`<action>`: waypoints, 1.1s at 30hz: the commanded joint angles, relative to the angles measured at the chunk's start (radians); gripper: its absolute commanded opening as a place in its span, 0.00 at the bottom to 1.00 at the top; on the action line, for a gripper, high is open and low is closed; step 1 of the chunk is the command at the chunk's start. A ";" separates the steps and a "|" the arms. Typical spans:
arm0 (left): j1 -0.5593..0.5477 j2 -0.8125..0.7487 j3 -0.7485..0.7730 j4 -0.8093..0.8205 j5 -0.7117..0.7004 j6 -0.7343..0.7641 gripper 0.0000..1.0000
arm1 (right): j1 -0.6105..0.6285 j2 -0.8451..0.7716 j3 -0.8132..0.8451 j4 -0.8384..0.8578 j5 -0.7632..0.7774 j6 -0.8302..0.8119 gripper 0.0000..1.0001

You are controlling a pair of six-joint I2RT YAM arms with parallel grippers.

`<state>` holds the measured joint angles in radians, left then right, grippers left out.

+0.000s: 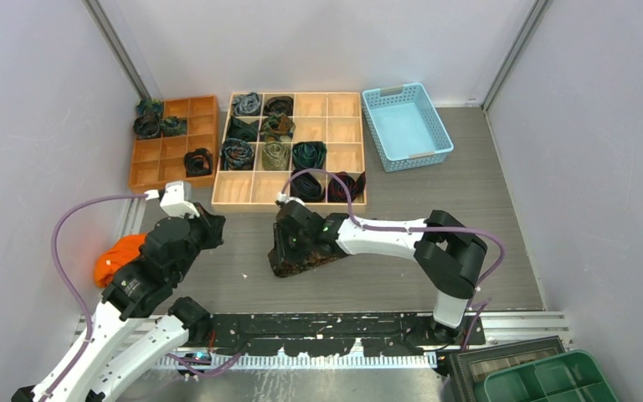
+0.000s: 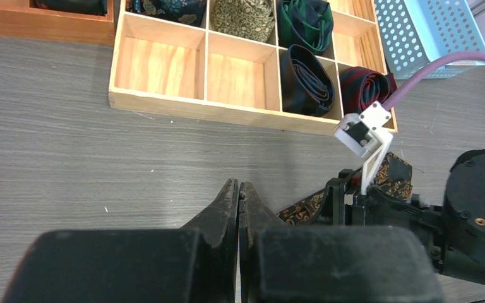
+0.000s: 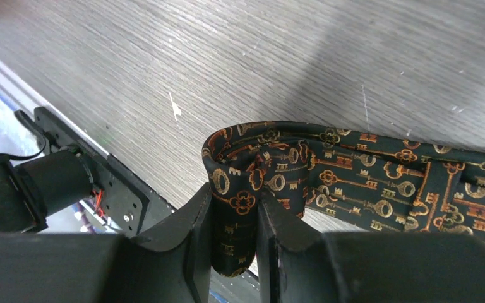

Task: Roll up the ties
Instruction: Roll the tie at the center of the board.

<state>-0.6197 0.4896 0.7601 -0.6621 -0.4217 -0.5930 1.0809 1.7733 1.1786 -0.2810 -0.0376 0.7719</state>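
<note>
A black tie with a gold key pattern (image 1: 303,258) lies on the grey table in front of the light wooden tray (image 1: 243,201). My right gripper (image 1: 289,243) is shut on its partly rolled end. In the right wrist view the fingers (image 3: 199,221) pinch the small roll (image 3: 243,183) and the rest of the tie (image 3: 379,180) trails off to the right. My left gripper (image 1: 209,222) is shut and empty, left of the tie. In the left wrist view its jaws (image 2: 238,186) are closed above bare table, with the tie (image 2: 303,205) to their right.
Several rolled ties fill compartments of the light tray (image 2: 227,110) and of the orange wooden tray (image 1: 146,172). A blue basket (image 1: 406,126) stands at the back right. An orange cloth lump (image 1: 117,258) lies at the left. A green bin (image 1: 552,381) sits at the near right.
</note>
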 commanded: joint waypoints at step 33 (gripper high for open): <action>0.002 0.135 0.029 0.160 0.129 -0.007 0.00 | -0.238 -0.206 -0.408 0.399 -0.229 0.088 0.61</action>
<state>-0.6197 0.6228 0.7704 -0.5720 -0.3119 -0.5953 0.8440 1.6558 0.7158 0.2214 -0.3214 0.9268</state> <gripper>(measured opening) 0.004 0.610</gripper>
